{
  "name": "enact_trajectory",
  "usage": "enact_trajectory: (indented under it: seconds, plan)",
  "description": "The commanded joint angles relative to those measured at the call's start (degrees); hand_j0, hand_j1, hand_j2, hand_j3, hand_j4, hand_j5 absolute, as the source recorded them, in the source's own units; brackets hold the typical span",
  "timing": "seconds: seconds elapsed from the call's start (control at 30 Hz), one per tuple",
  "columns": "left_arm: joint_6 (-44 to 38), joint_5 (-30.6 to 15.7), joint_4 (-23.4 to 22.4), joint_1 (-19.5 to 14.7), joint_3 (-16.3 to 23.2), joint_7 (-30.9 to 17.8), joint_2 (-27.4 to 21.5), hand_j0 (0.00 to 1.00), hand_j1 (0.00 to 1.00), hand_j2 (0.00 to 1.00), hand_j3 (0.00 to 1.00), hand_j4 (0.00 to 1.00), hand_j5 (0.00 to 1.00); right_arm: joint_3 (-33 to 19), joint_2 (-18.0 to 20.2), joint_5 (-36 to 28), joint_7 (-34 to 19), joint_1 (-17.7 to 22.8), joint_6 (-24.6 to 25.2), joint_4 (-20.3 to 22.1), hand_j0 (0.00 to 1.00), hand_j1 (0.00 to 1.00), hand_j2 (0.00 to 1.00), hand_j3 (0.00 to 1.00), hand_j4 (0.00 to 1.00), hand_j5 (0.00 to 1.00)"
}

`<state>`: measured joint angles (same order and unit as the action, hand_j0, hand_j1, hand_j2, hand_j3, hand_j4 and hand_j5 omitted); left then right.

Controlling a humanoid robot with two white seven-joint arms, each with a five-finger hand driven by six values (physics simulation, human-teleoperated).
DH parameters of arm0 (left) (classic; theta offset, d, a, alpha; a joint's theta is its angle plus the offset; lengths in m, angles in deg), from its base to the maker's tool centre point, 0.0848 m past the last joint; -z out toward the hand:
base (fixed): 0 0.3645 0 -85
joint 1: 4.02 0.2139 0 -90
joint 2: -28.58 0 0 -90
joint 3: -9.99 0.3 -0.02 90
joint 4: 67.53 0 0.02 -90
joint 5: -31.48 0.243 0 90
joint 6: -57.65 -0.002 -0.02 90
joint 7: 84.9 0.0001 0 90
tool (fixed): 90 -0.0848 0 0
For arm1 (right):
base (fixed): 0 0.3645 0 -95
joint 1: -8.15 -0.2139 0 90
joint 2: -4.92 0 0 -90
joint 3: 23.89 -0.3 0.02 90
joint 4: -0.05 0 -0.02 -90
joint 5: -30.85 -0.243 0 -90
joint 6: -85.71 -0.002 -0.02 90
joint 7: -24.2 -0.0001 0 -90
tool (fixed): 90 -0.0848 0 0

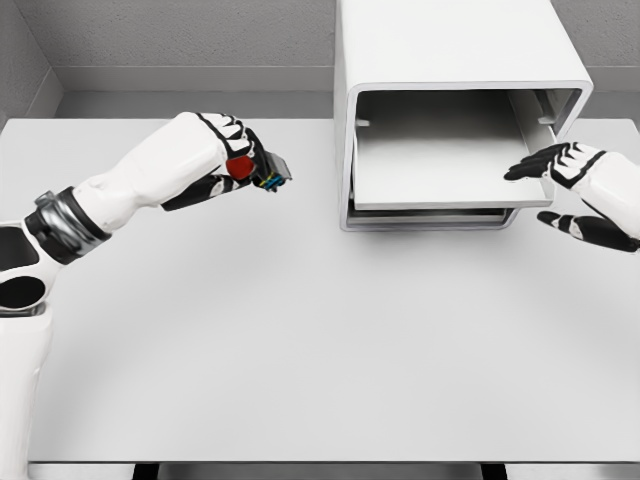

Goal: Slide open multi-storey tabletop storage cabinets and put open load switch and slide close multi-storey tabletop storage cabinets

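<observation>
A white tabletop storage cabinet (450,50) stands at the back right of the table, its upper drawer (445,165) slid out toward me and empty. My left hand (235,160) hovers above the table to the left of the cabinet, shut on the load switch (262,170), a small dark block with a red knob and coloured terminals. My right hand (560,170) is open at the drawer's right front corner, fingers spread and pointing left, touching or nearly touching the drawer's edge.
The white table (300,340) stretches wide in front of the cabinet. A grey wall (180,40) runs behind it. A lower drawer (430,215) sits shut under the pulled-out one.
</observation>
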<state>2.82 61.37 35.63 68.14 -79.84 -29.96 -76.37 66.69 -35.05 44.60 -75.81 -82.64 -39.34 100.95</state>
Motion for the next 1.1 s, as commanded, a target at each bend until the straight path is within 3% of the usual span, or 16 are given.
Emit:
enact_trajectory:
  seconds: [0.0,0.2,0.4,0.8,1.07]
  plan:
    - [-0.17,-0.36,0.02,-0.09,0.36,0.06,0.19,0.39,0.39,0.39,0.39,0.39,0.39,2.93,-1.43,1.28,0.00,-0.44,0.05,0.08,0.76,0.76,0.76,0.76,0.76,0.76]
    - [-0.17,-0.27,0.02,-0.09,0.45,0.06,0.27,0.39,0.39,0.39,0.39,0.39,0.39,7.32,-5.20,3.48,0.00,-4.66,0.05,-0.10,0.76,0.76,0.76,0.76,0.76,0.76]
    - [-0.17,-0.27,0.02,-0.70,1.24,0.06,1.59,0.39,0.39,0.39,0.39,0.39,0.39,12.16,-5.56,4.01,0.00,-6.77,0.05,-1.06,0.75,0.75,0.75,0.75,0.75,0.75]
    - [-0.17,-0.27,0.02,-1.05,1.77,0.06,3.35,0.39,0.39,0.39,0.39,0.39,0.39,15.06,-6.96,4.01,-0.09,-10.99,0.05,-5.81,0.75,0.75,0.75,0.75,0.75,0.75]
    - [-0.17,-0.36,0.02,-1.41,2.20,0.06,4.32,0.39,0.39,0.39,0.39,0.39,0.39,17.17,-7.05,4.71,0.00,-11.34,0.05,-6.69,0.75,0.75,0.75,0.75,0.75,0.75]
